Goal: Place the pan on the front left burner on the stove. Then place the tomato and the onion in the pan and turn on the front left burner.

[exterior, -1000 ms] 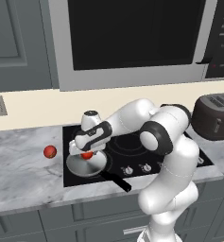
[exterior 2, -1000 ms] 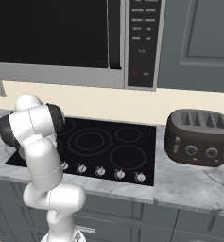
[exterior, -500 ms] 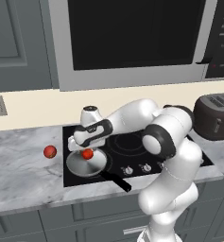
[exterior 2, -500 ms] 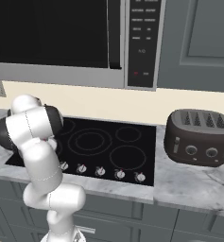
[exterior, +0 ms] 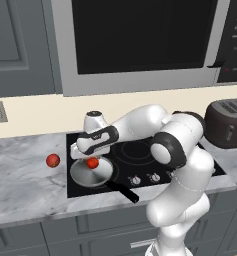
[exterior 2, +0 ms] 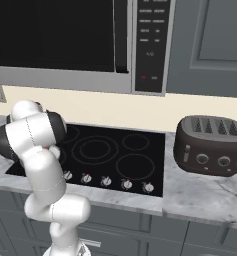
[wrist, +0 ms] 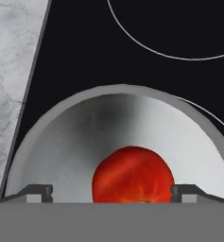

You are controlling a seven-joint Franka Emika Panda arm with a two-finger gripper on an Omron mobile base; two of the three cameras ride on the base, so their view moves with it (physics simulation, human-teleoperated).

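tomato [exterior: 93, 162] is seen inside the pan [exterior: 91, 172], between the tips of the tool [exterior: 91, 161], which stand wide apart and are not clamped on it. in the hand view the red ball [wrist: 133, 175] sits on the pan floor [wrist: 75, 142] with a clear gap to the left tip only, its right edge right at the other, so it is judged released, the open spread being what lets the tool lift clear without dragging it.

pan is placed over the front left burner [wrist: 198, 111], a sliver of whose ring shows past the rim in the hand view. its black handle [exterior: 123, 191] is pointed toward the front edge of the stove [exterior: 140, 150], past the knob row, probably so the rear rings stay free.

onion [exterior: 52, 160] is left on the table [exterior: 25, 175], well apart to the left of the stove, not yet fetched. burner knob is judged untouched.

counts: one pan, one tomato, one onion, one tool. five knobs [exterior 2: 106, 181] are counted along the stove front in the right base view, one toaster [exterior 2: 210, 145] on the table to the right, one microwave [exterior: 140, 40] above.

remaining by judgement: onion into pan, then front left knob turned.
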